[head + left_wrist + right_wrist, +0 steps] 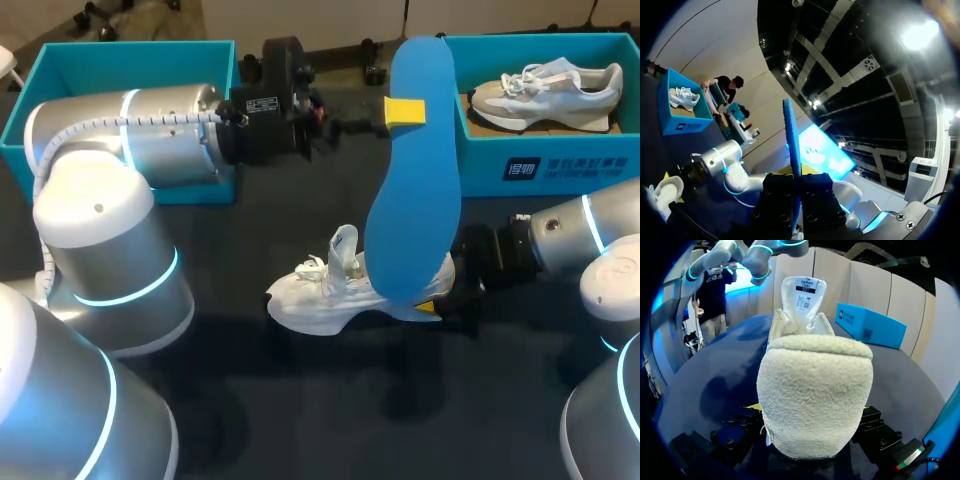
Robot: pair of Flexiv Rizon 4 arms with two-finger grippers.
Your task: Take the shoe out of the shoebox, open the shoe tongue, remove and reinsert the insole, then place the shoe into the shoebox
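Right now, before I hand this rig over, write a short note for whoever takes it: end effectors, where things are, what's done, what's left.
Left end effector: shut on the insole, held in the air; I cannot tell whether its far end touches the shoe.
Right end effector: shut on the shoe at its heel. The shoe stands on the table with its tongue pulled up.
A second shoe lies in the right box; the left box is behind the left arm.
Done: shoe out, tongue open, insole out.
Left: reinsert insole, put shoe back in a box.
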